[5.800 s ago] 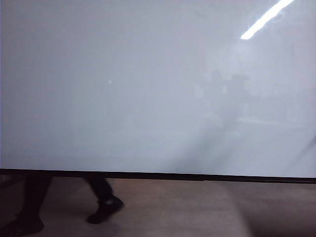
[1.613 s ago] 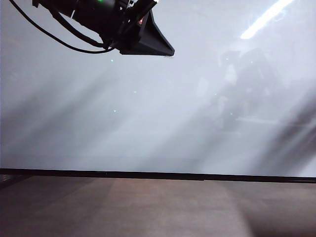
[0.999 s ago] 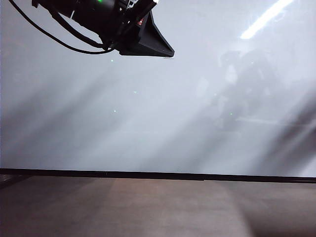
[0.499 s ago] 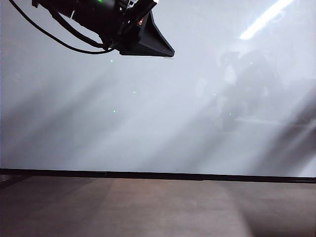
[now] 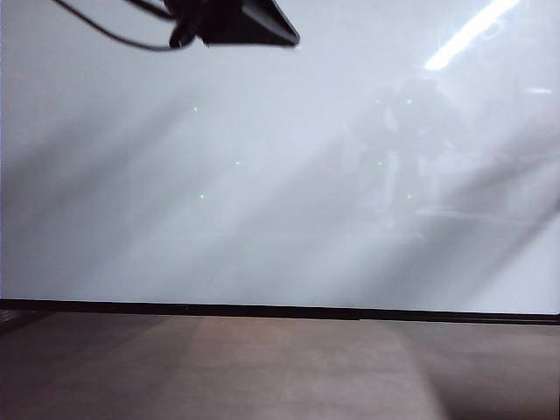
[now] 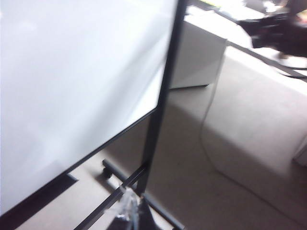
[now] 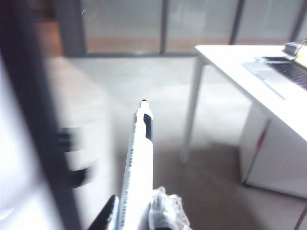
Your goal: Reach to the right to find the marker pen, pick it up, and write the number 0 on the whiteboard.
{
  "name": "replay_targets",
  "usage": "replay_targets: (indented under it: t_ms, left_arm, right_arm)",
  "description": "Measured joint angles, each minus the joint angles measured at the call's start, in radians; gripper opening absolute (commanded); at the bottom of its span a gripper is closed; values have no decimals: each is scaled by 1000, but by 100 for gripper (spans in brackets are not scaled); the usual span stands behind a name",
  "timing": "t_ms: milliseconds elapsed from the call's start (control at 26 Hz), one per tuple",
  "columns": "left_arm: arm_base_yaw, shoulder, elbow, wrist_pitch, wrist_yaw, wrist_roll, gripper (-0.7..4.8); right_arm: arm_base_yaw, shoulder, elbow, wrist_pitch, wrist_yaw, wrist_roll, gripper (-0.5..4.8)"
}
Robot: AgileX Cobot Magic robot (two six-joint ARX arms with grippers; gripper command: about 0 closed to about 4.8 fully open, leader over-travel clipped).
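- Filling most of the exterior view, the whiteboard (image 5: 262, 175) stands pale and glossy above its thin black bottom edge; no drawn mark shows on it.
- At that view's upper left, a dark arm (image 5: 232, 22) pokes in.
- The right gripper (image 7: 136, 218) pinches a white marker pen (image 7: 138, 163), low in the right wrist view.
- The left gripper (image 6: 129, 215) sits low in the left wrist view beside the whiteboard's black stand (image 6: 160, 105); whether it is spread or pressed together, I cannot tell.

The exterior view faces the whiteboard (image 5: 262, 192) straight on, from close. The left wrist view looks along the board's edge to the floor (image 6: 240, 158). The right wrist view faces away, toward a table (image 7: 249, 72).
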State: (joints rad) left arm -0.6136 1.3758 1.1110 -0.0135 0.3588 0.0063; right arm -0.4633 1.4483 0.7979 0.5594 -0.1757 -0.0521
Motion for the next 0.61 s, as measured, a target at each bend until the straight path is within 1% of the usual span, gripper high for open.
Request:
replay_targets:
  t_ms: [77, 115, 192, 230, 307, 384, 461, 538, 615]
  left_arm:
    - [-2, -6, 103, -117, -4, 11, -6]
    - [-2, -9, 146, -173, -17, 15, -6]
    - [-2, -10, 217, -285, -88, 19, -6]
    - [0, -21, 238, -301, -111, 19, -6]
    - [-1, -59, 241, -285, -123, 20, -6]
    - [-5, -87, 245, -227, -148, 20, -6]
    - [-5, -91, 248, -183, -157, 20, -6]
    - [-4, -89, 248, -154, -163, 20, -6]
    - [-4, -83, 247, -135, -175, 20, -6]
  right_arm:
    - [47, -166, -2, -202, -1, 0, -2]
    - [78, -262, -2, -274, -1, 0, -2]
    - [145, -415, 4, -352, -3, 14, -3]
    - [187, -483, 4, -402, 1, 34, -3]
    - [298, -589, 11, -474, 6, 73, -3]
    - [406, -616, 60, -512, 47, 82, -3]
    - [470, -607, 101, -529, 82, 82, -3]
    - [555, -558, 173, -541, 121, 78, -2]
    - [603, -500, 243, -541, 137, 62, -2]
